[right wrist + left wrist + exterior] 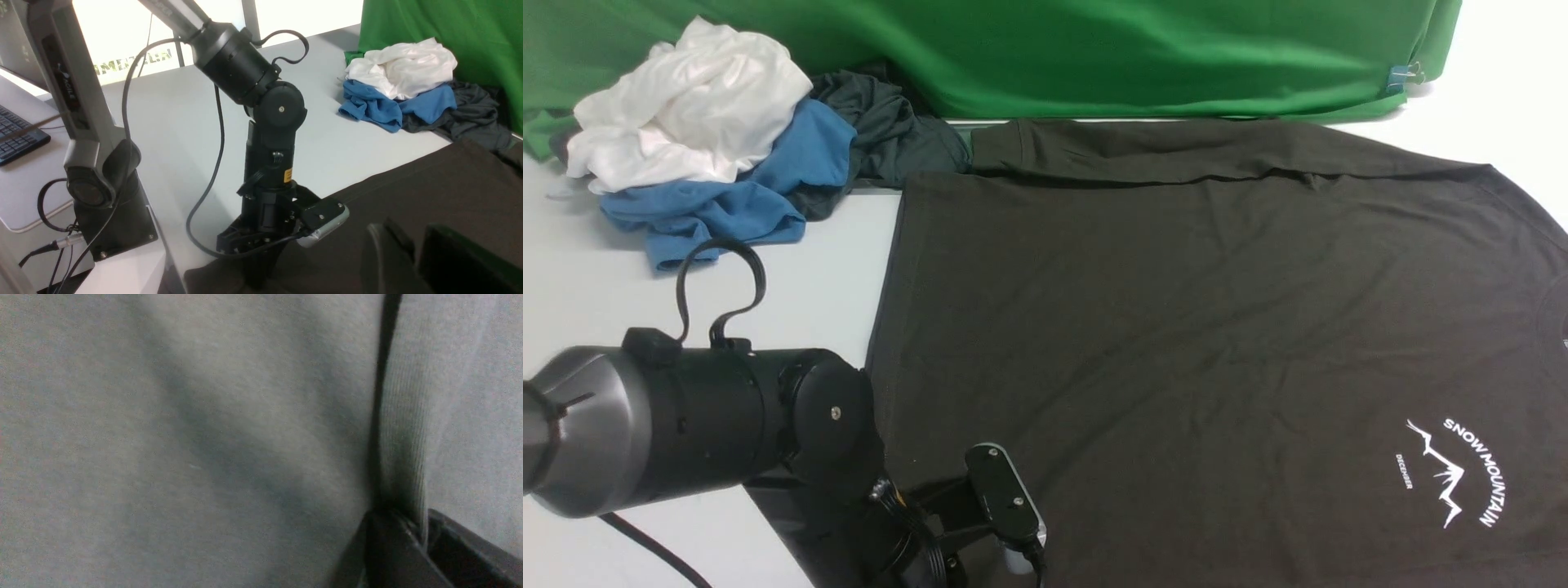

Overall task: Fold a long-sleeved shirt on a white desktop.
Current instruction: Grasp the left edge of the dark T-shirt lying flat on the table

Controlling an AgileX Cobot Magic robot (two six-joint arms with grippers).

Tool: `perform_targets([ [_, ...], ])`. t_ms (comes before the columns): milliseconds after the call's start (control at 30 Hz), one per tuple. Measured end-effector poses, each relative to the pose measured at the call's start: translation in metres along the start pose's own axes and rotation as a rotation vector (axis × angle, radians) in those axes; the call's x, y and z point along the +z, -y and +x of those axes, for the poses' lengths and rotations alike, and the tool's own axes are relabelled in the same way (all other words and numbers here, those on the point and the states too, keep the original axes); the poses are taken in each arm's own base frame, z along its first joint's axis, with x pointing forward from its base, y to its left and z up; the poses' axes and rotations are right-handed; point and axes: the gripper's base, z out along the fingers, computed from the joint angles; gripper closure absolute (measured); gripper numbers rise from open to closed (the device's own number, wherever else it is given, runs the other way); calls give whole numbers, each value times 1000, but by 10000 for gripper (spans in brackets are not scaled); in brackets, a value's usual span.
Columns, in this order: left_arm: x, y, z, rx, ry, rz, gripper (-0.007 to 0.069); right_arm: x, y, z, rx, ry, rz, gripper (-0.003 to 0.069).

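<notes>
- Two pincers: left pincer (421, 528) clamped on ribbed edge of shirt (1176, 327) at 7 o'clock; right pincer (419, 249) slightly apart, empty.
- Shirt spread flat across desk (809, 310), print (1454, 474) at 4 o'clock.
- Clothes pile (711, 155) at 10 o'clock.

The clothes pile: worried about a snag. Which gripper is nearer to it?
Left. The left gripper sits at a corner of the long-sleeved shirt, on the side toward the clothes pile; the right gripper hangs over the shirt, farther from it.
</notes>
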Motion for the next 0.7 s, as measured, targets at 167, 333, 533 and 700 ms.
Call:
perform_targets([
  [167,-2,2,0,0,4,9,596,0,0,0,-3,5,2,501],
  [333,-17,10,1,23,49,-11,596,0,0,0,-5,5,2,497],
  [533,-38,20,2,55,119,-63,596,0,0,-1,-5,7,3,493],
  [700,-56,13,-4,3,107,-154,596,0,0,-1,-6,13,5,492],
])
